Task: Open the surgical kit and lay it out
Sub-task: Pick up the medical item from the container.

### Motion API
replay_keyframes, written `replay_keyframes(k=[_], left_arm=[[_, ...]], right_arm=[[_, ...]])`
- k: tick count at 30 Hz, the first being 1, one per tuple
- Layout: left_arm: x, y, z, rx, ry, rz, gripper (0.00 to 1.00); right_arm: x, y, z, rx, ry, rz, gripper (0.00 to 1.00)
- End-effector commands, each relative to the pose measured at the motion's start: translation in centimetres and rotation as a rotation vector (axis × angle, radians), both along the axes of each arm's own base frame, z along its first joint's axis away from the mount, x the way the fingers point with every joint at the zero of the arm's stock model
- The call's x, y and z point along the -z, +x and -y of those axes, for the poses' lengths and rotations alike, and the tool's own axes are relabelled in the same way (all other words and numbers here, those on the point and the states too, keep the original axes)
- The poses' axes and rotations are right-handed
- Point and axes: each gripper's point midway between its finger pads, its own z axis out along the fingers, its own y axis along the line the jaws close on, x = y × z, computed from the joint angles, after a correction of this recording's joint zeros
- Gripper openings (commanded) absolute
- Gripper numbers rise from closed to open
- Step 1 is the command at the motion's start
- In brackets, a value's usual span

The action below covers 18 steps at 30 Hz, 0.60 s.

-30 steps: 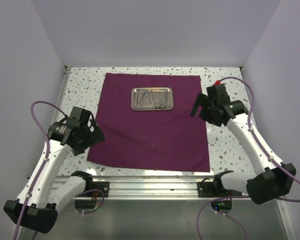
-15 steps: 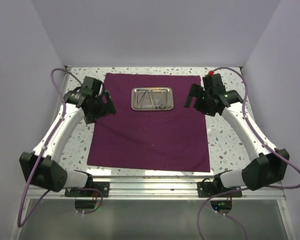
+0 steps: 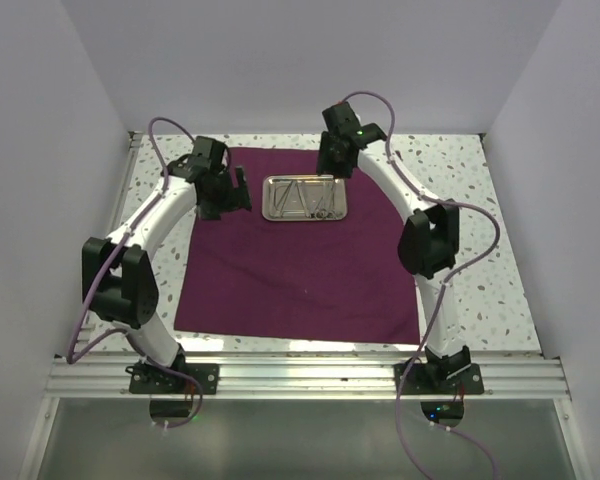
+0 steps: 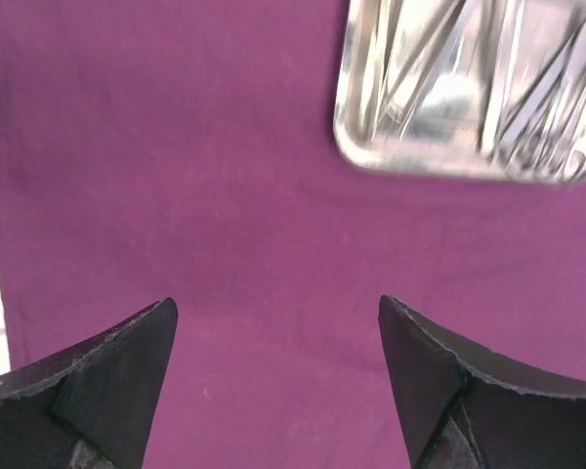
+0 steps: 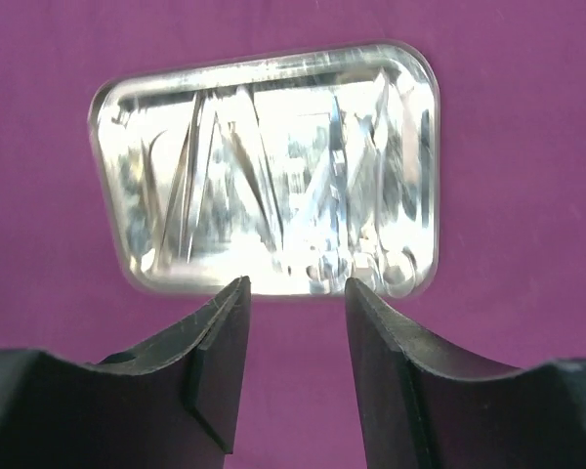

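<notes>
The surgical kit lies opened out: a maroon cloth is spread flat on the table. A shiny steel tray with several thin silver instruments sits on the cloth's far half. My left gripper hovers just left of the tray, open and empty. In the left wrist view it is over bare cloth, with the tray at the upper right. My right gripper hangs over the tray's far edge. In the right wrist view it is open, narrower than the left and empty, just short of the tray.
The speckled white table shows around the cloth. White walls close in the left, right and far sides. An aluminium rail runs along the near edge. Purple cables loop from both arms.
Both arms have swung from the cloth's sides to the tray at the far end. The right jaws have narrowed; the left stay wide.
</notes>
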Motion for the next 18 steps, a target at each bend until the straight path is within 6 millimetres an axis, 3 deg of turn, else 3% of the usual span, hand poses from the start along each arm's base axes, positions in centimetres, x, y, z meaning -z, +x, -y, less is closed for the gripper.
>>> replay_keyframes(k=[1, 2, 3, 5, 6, 11, 16, 18], left_arm=[[-0.9, -1.6, 0.9, 0.069, -0.053, 0.053, 0.87], [-1.2, -2.2, 0.6, 0.068, -0.053, 0.061, 0.87], [-0.2, -3.2, 0.3, 0.069, -0.047, 0.036, 0.87], [-0.6, -4.3, 0.0, 0.070, -0.045, 0.046, 0.87], [0.3, -5.3, -0.3, 0.068, -0.036, 0.020, 0.87], [0.7, -7.7, -0.9, 0.050, -0.042, 0.006, 0.87], [0.6, -8.3, -1.3, 0.033, -0.038, 0.011, 0.86], [0.7, -8.2, -1.4, 0.035, -0.028, 0.006, 0.86]], right_arm=[[1.0, 2.2, 0.1, 0.030, -0.060, 0.004, 0.47], [0.1, 3.3, -0.2, 0.038, -0.050, 0.043, 0.47], [2.3, 3.7, -0.2, 0.046, -0.075, 0.012, 0.47], [2.7, 4.7, -0.3, 0.054, -0.082, 0.032, 0.48], [3.3, 5.1, -0.4, 0.055, -0.087, 0.039, 0.48], [5.6, 5.5, 0.3, 0.059, -0.148, 0.040, 0.49], [8.0, 5.7, -0.5, 0.035, -0.169, 0.021, 0.49], [8.1, 5.8, -1.5, 0.020, -0.169, 0.035, 0.49]])
